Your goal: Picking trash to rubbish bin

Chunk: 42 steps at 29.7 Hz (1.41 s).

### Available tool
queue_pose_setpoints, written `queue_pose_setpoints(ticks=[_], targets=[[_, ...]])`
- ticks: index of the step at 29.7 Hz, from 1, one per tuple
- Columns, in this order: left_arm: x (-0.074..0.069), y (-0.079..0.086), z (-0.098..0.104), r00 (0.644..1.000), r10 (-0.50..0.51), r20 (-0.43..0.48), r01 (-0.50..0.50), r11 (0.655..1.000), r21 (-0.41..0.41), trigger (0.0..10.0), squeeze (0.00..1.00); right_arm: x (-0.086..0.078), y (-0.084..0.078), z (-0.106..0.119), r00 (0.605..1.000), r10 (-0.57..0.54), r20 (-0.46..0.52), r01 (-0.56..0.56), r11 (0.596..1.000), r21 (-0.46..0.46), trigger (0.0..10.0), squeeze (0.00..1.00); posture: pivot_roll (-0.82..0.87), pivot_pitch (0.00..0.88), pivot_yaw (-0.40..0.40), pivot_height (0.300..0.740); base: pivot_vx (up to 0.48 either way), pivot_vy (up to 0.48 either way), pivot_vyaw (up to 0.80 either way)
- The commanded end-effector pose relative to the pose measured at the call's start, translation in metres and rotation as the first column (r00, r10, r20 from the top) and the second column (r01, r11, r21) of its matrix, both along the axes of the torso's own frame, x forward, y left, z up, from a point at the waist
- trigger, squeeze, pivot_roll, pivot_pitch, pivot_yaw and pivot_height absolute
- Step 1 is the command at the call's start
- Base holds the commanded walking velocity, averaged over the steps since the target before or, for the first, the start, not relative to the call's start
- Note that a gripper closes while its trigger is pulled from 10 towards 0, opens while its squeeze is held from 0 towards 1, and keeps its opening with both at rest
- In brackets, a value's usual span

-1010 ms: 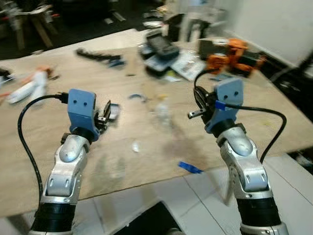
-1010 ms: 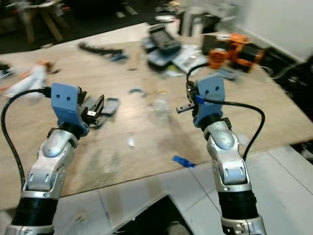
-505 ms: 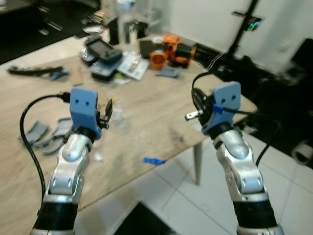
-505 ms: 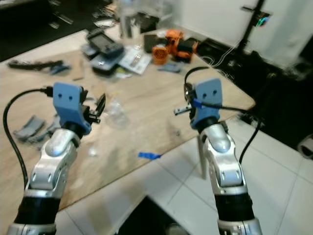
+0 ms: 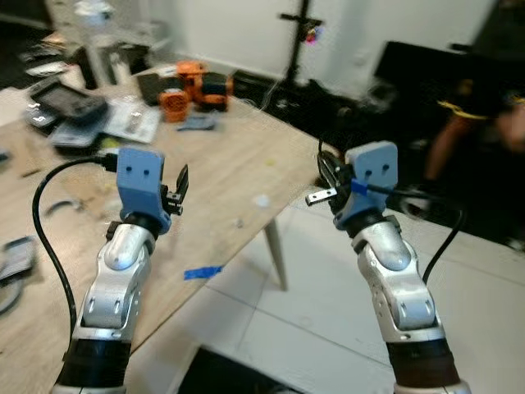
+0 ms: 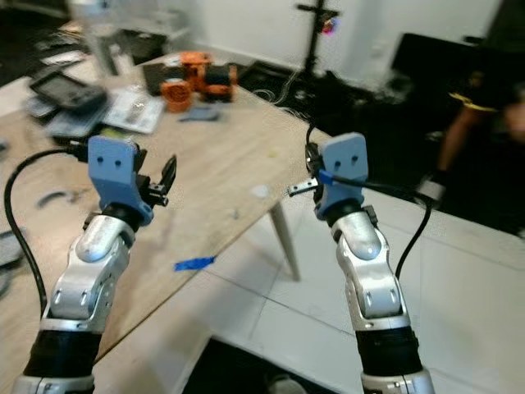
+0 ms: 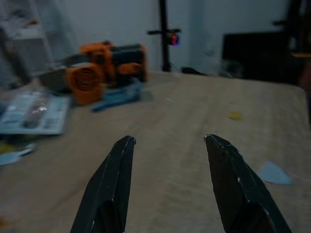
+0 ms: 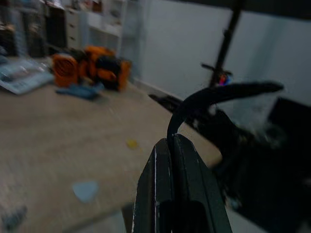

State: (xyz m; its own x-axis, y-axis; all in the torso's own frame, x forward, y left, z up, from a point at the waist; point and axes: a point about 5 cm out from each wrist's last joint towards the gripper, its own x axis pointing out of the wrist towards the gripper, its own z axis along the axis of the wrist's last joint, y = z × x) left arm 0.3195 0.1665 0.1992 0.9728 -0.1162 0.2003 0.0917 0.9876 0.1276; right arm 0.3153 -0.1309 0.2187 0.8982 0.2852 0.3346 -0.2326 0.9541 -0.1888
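Observation:
Both arms are held up in front of me over the corner of a wooden table (image 5: 221, 156). My left gripper (image 5: 179, 185) is open above the tabletop, nothing between its fingers (image 7: 112, 184). My right gripper (image 5: 316, 195) is shut on a thin, curved black strip and hangs past the table's edge, over the floor. Small scraps lie on the wood: a blue strip (image 5: 203, 272) at the near edge, a pale scrap (image 5: 261, 199) and a tiny yellow bit (image 7: 235, 115).
An orange and black device (image 5: 193, 86) and blurred clutter (image 5: 74, 103) sit at the far side of the table. A table leg (image 5: 275, 254) stands on white floor tiles (image 5: 295, 328). A person (image 5: 484, 123) is at the right by dark furniture. A black stand (image 5: 299, 33) rises behind.
The camera has swung to the right, so the table has slid leftward and the floor and a person have come into view. Both arms keep the same pose.

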Motion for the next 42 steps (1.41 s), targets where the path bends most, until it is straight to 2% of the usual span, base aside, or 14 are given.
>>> queue_pose_setpoints(ticks=[1, 5, 12, 28, 35, 38, 42], targets=[[-0.001, -0.001, -0.005, 1.0, 0.002, -0.016, -0.001, 1.0, 0.021, 10.0, 0.0, 0.001, -0.003, -0.006, 0.999, -0.023, -0.022, 0.023, 1.0, -0.001, 10.0, 0.0, -0.02, 0.159, 0.017, 0.74, 0.0, 0.0, -0.8], [-0.001, -0.001, -0.005, 1.0, 0.002, -0.017, -0.001, 1.0, 0.027, 10.0, 0.0, 0.001, -0.003, -0.008, 0.999, -0.029, -0.024, 0.029, 1.0, 0.001, 10.0, 0.0, -0.02, 0.158, 0.016, 0.74, 0.0, 0.0, -0.8], [-0.001, -0.004, -0.006, 1.0, -0.007, -0.017, 0.007, 0.999, 0.032, 10.0, 0.0, 0.003, -0.008, -0.02, 0.994, -0.091, -0.067, 0.097, 0.991, 0.094, 10.0, 0.0, -0.01, 0.141, 0.018, 0.74, 0.0, 0.0, -0.8], [0.001, -0.005, -0.005, 1.0, -0.015, -0.012, 0.016, 0.999, 0.032, 10.0, 0.0, 0.005, -0.01, -0.022, 0.989, -0.135, -0.066, 0.144, 0.977, 0.156, 10.0, 0.0, -0.01, 0.129, 0.022, 0.74, 0.0, 0.0, -0.8], [0.001, -0.005, -0.005, 1.0, -0.015, -0.012, 0.016, 0.999, 0.033, 10.0, 0.0, 0.006, -0.009, -0.024, 0.988, -0.131, -0.083, 0.143, 0.974, 0.173, 10.0, 0.0, -0.01, 0.132, 0.023, 0.74, 0.0, 0.0, -0.8], [0.002, -0.006, -0.005, 1.0, -0.016, -0.013, 0.017, 0.999, 0.032, 10.0, 0.0, 0.005, -0.009, -0.028, 0.987, -0.129, -0.098, 0.149, 0.963, 0.225, 10.0, 0.0, -0.01, 0.136, 0.023, 0.74, 0.0, 0.0, -0.8], [0.002, -0.006, -0.006, 1.0, -0.015, -0.015, 0.015, 0.999, 0.029, 10.0, 0.0, 0.005, -0.009, -0.032, 0.985, -0.129, -0.117, 0.153, 0.96, 0.235, 10.0, 0.0, -0.02, 0.142, 0.022, 0.74, 0.0, 0.0, -0.8]])
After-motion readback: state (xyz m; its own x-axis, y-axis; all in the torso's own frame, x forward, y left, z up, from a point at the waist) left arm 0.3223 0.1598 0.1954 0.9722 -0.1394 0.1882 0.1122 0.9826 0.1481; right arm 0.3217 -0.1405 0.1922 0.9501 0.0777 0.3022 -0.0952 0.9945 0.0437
